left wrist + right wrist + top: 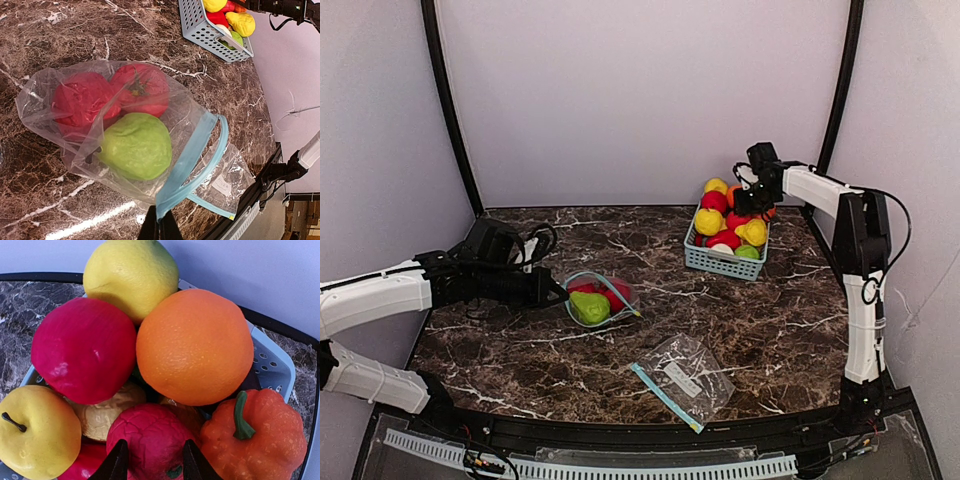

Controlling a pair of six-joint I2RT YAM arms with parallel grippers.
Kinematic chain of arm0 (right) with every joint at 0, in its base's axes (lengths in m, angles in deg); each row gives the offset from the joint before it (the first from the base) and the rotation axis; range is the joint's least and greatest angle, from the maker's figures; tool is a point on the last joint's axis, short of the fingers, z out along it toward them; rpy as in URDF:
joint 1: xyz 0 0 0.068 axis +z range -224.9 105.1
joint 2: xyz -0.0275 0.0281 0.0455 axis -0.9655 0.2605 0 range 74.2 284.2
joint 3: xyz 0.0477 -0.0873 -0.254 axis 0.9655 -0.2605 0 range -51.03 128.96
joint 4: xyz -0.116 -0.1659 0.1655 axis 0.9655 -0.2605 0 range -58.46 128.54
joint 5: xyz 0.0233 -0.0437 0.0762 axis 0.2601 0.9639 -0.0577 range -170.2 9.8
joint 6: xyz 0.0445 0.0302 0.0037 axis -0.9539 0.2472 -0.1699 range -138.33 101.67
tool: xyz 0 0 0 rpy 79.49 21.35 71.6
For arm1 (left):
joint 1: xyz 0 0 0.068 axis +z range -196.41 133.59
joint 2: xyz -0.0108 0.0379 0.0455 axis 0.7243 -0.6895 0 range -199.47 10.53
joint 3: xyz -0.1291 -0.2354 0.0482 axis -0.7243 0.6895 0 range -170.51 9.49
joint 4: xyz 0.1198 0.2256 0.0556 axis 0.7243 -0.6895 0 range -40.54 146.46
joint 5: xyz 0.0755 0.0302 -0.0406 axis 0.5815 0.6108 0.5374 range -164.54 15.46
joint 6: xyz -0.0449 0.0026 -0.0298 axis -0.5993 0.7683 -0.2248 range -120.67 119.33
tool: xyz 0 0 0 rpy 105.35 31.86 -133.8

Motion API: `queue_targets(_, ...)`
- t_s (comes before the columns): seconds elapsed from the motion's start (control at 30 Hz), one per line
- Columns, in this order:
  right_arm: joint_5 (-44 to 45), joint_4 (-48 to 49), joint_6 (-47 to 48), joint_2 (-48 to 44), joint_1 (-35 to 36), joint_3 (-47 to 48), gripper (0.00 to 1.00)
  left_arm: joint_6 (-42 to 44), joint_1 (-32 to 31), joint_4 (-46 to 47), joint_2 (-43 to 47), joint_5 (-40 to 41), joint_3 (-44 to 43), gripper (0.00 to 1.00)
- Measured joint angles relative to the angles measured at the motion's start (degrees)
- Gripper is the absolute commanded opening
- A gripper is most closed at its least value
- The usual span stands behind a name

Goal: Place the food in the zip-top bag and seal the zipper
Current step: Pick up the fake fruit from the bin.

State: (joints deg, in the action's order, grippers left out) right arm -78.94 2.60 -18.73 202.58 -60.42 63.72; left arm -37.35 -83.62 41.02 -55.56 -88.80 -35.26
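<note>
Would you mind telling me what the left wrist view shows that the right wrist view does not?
Only left wrist: the left gripper pinching the blue zipper of a zip-top bag holding two red fruits and a green one. Only right wrist: a close look at the right gripper, fingers apart, over a dark red fruit, an orange behind. Both: the light-blue basket of fruit on the marble table.
</note>
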Motion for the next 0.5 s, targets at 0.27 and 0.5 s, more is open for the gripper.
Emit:
queue_targets(0.27,-0.72,-0.13,0.13,-0.02,-0.02,0.09,0.57,0.0,0.09,-0.04,0.0,0.0,0.0,0.01)
queue_targets(0.5,-1.27,-1.16,1.6,0.0,-0.02,0.09,0.65,0.0,0.09,-0.04,0.0,-0.02,0.0,0.01)
